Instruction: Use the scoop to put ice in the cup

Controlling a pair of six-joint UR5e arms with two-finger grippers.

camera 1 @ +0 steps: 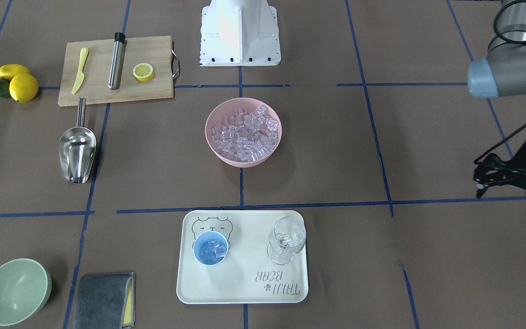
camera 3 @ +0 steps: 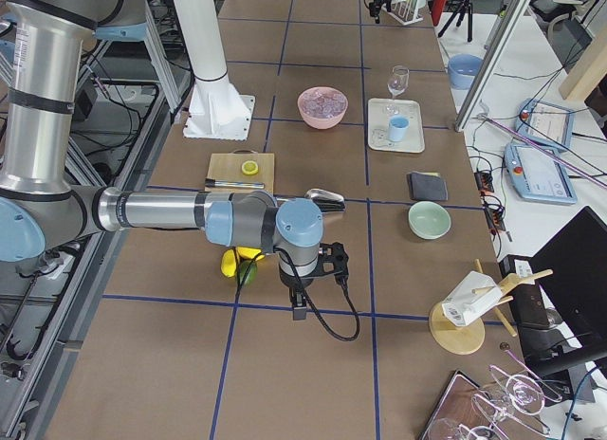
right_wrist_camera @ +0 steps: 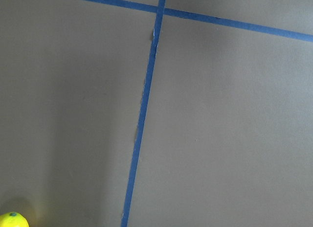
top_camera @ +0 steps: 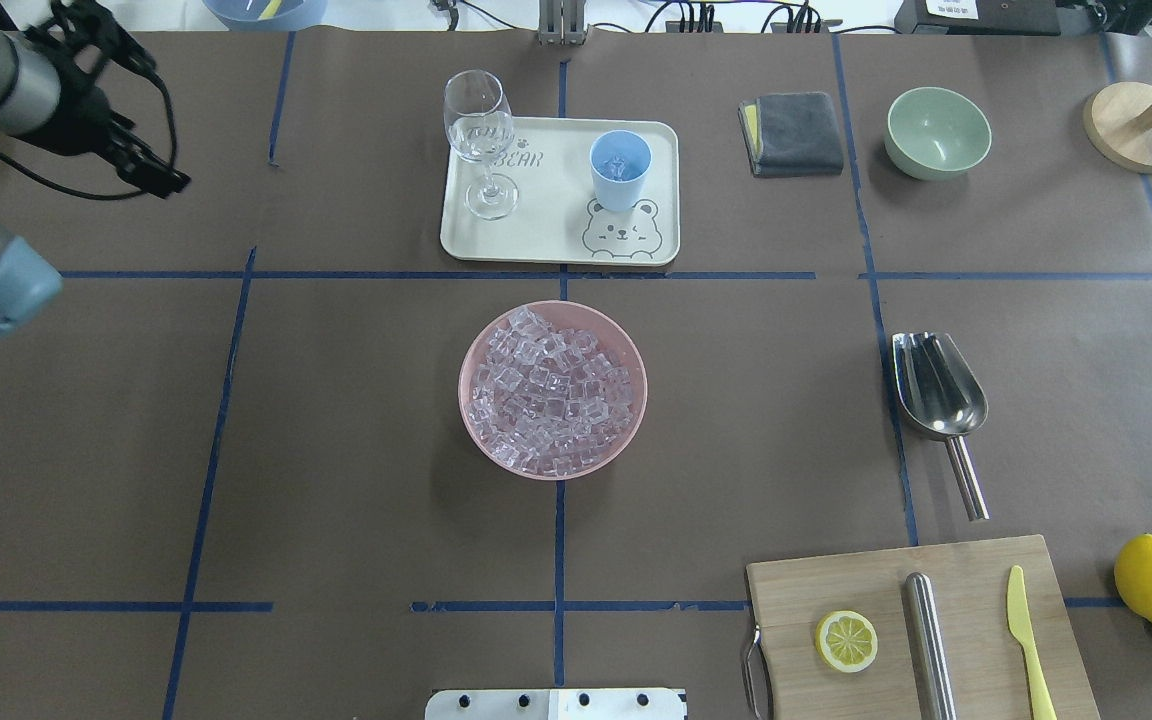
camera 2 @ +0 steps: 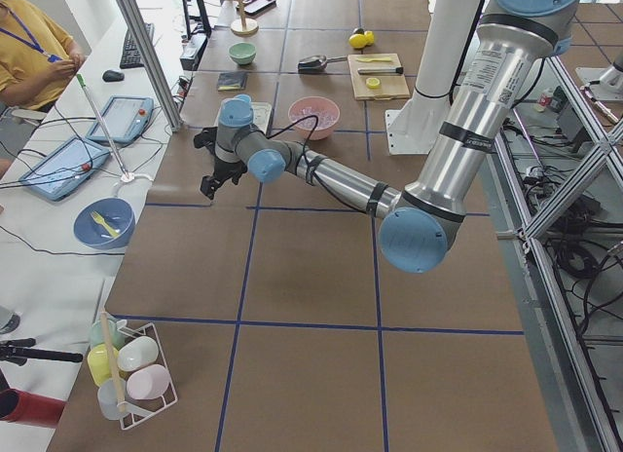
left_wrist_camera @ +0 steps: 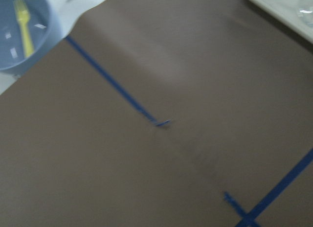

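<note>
The steel scoop (camera 1: 77, 151) lies empty on the table by the cutting board, handle toward the board. Ice (camera 1: 244, 135) fills a pink bowl (top_camera: 476, 440) at the table's middle. The light-blue cup (camera 1: 210, 247) stands on a cream tray (camera 1: 244, 292) and holds a few ice cubes. My left gripper (top_camera: 166, 128) hovers far out at the table's left end, empty, its jaws apart. My right gripper (camera 3: 308, 293) shows only in the exterior right view, above bare table near the lemons; it is open.
A clear wine glass (camera 1: 286, 240) stands on the tray beside the cup. The cutting board (camera 1: 98, 91) carries a lemon half, a yellow knife and a steel cylinder. Lemons (camera 1: 23, 87), a green bowl (camera 1: 14, 292) and a grey cloth (camera 1: 103, 299) lie around.
</note>
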